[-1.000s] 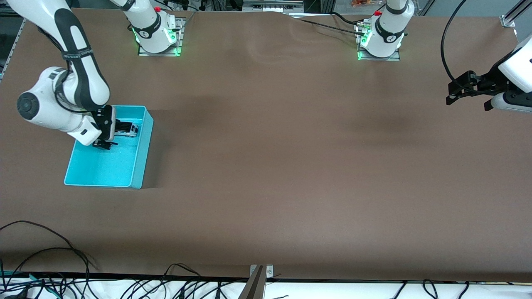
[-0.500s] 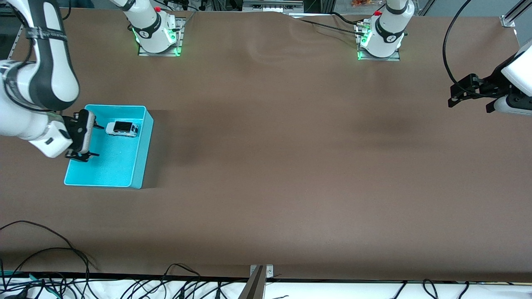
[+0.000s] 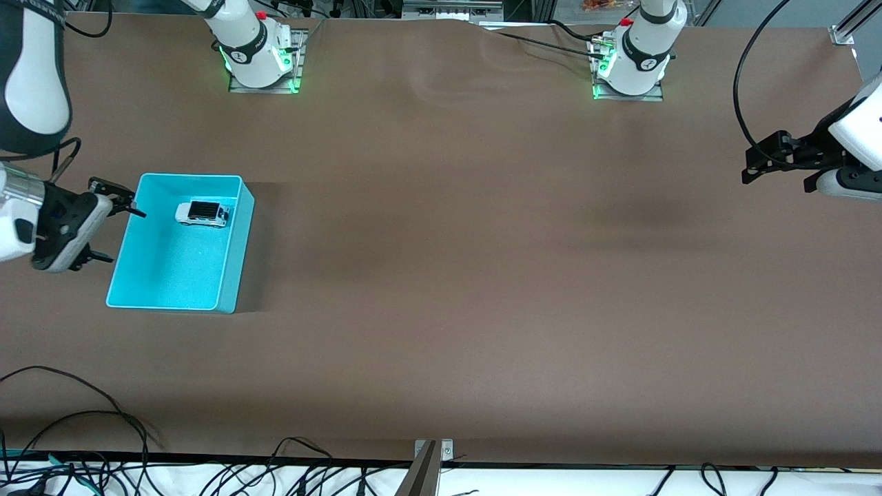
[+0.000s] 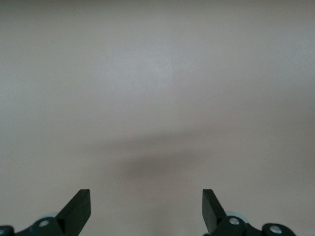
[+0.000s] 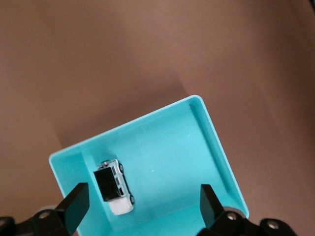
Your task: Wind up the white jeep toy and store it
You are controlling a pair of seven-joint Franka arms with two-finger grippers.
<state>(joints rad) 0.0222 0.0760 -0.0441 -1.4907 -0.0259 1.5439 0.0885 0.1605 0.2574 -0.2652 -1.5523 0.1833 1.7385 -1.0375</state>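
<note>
The white jeep toy (image 3: 202, 213) with its black roof lies on the floor of the cyan bin (image 3: 172, 275), close to the bin wall farthest from the front camera. My right gripper (image 3: 124, 235) hangs open over the bin's rim at the right arm's end of the table, holding nothing. The right wrist view looks down on the jeep (image 5: 115, 187) inside the bin (image 5: 162, 147), with the right gripper (image 5: 142, 196) well above it. My left gripper (image 3: 775, 180) waits open and empty over bare table at the left arm's end. Its own view shows the left gripper (image 4: 146, 201) over brown table only.
The brown table (image 3: 482, 275) stretches between the two arms. Both arm bases (image 3: 258, 52) (image 3: 630, 58) stand along the edge farthest from the front camera. Loose cables (image 3: 83, 413) lie at the near edge.
My right gripper has drawn back from directly over the jeep to the bin's rim at the right arm's end, still open. The jeep stayed in the bin. The left arm barely shifted.
</note>
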